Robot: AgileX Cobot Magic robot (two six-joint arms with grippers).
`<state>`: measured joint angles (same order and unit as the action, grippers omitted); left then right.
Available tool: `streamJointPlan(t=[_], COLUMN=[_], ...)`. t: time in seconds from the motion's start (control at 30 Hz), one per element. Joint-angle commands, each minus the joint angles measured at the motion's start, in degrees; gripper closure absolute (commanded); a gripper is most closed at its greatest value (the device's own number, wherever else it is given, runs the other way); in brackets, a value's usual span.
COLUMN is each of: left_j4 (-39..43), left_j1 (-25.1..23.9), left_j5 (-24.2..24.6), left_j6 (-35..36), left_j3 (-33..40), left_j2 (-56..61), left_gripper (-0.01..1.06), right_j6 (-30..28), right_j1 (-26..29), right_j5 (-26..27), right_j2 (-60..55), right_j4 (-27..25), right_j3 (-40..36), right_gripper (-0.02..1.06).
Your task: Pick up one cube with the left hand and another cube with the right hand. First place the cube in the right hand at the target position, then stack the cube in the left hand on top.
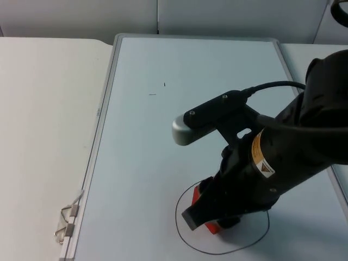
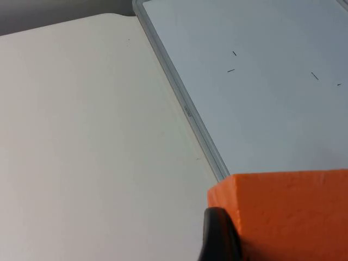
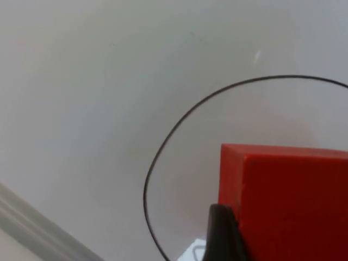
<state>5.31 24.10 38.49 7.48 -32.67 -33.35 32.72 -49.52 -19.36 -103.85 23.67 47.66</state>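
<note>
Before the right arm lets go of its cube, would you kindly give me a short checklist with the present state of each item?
1. Red cube in the right hand: ok, a fingertip presses its side.
2. Red cube over the black drawn circle on the whiteboard: ok in the top view.
3. Red cube resting flat on the board: cannot tell, the arm hides its base.
4. Orange cube in the left hand: ok.
5. Circle free of other things: ok where visible.

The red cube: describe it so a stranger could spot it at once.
On the pale whiteboard, find the black hand-drawn circle. Inside it the right gripper holds the red cube. The other cube, an orange cube, sits in the left gripper by the whiteboard's edge.
</note>
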Motion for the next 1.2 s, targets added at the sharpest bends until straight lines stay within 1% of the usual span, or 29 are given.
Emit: streamJointPlan(t=[0.0, 0.37, 1.0, 1.17], left_j4=[-0.1, -0.1, -0.2, -0.1], left_j1=[0.3, 0.3, 0.3, 0.3], left_j5=[-0.9, -0.9, -0.8, -0.8], left_j6=[0.2, 0.2, 0.2, 0.2], left_j3=[0.4, 0.4, 0.4, 0.4], left_j2=[0.3, 0.3, 0.3, 0.3], left_gripper=[0.82, 0.82, 0.82, 0.82], right_j6=[0.3, 0.3, 0.5, 0.5], right_j1=[0.4, 0.4, 0.4, 0.4], right_j5=[-0.8, -1.8, -1.6, -2.8], right_j2=[0.2, 0.2, -1.8, -1.8], right_j4=[0.5, 0.6, 0.4, 0.2], right_j3=[-0.2, -0.2, -0.2, -0.2], right_gripper=[1.05, 1.05, 1.05, 1.03])
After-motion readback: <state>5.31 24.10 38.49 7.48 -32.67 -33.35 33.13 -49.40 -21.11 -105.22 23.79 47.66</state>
